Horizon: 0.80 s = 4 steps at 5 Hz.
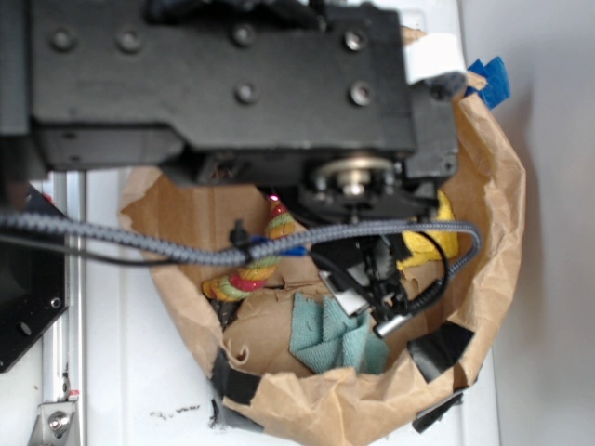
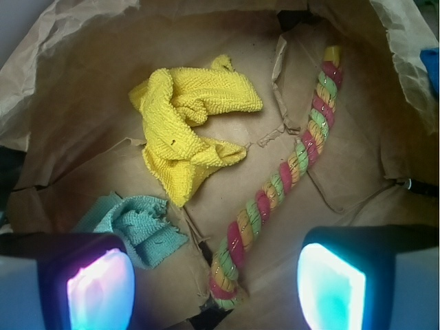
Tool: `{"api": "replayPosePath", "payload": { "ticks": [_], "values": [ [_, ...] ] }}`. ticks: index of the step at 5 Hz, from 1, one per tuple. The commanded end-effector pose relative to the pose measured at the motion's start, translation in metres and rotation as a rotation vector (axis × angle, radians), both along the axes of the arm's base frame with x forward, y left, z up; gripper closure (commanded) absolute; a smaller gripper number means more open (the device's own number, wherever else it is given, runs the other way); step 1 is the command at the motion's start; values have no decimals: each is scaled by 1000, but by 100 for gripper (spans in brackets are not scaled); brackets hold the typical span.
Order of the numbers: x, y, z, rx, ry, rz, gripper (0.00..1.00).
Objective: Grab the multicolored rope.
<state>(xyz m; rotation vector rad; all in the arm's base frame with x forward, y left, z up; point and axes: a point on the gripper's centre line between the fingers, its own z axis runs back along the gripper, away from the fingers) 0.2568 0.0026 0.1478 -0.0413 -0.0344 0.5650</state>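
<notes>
The multicolored rope (image 2: 275, 187), twisted from red, yellow and light green strands, lies diagonally on the brown paper lining of a basket. In the wrist view its lower end rests between my two glowing fingers, apart from both. My gripper (image 2: 216, 289) is open and hovers above that end. In the exterior view the rope (image 1: 256, 265) shows partly behind a braided cable, left of my gripper (image 1: 367, 311), whose jaws I cannot make out there.
In the wrist view a yellow terry cloth (image 2: 187, 127) lies left of the rope and a small teal cloth (image 2: 137, 221) sits near the left finger. Crumpled brown paper walls (image 1: 483, 195) ring the area. The black arm body (image 1: 223, 84) fills the upper exterior view.
</notes>
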Motion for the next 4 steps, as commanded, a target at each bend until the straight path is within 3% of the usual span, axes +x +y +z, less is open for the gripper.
{"api": "replayPosePath", "payload": {
  "ticks": [1,2,4],
  "values": [
    [1,12,7,9,-31,21,0],
    [1,12,7,9,-31,21,0],
    [-18,5,-40,80,-74,-51,0]
  ]
}}
